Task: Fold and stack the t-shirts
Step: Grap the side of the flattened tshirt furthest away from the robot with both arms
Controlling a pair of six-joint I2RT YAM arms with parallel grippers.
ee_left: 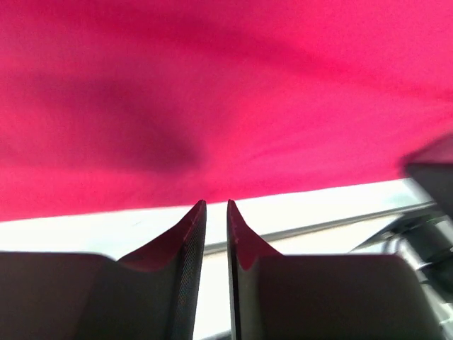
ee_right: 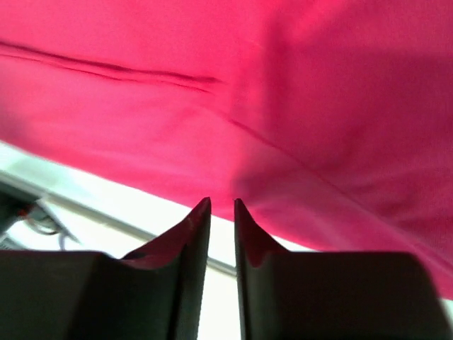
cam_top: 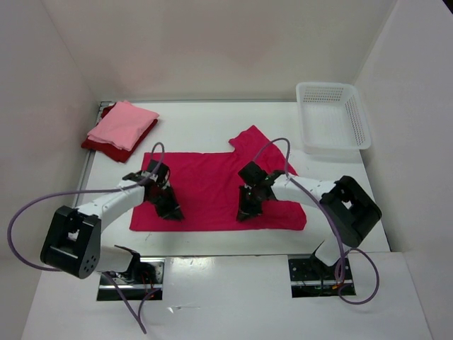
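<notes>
A crimson-magenta t-shirt (cam_top: 212, 188) lies spread flat mid-table, one sleeve sticking out at its far right. My left gripper (cam_top: 172, 212) hovers over its near-left part, my right gripper (cam_top: 245, 212) over its near-right part. In the left wrist view the shirt (ee_left: 226, 92) fills the top, and the gripper (ee_left: 216, 203) stands slightly open by the near hem, nothing between its fingers. The right wrist view shows the same: cloth (ee_right: 297, 106) above, gripper (ee_right: 222, 201) slightly open and empty. A folded light pink shirt (cam_top: 124, 124) rests on a folded dark red one (cam_top: 99, 145) at the far left.
A white mesh basket (cam_top: 333, 117) stands at the far right. White walls close in the table on three sides. The table's near metal edge (ee_left: 333, 223) runs just past the shirt's hem.
</notes>
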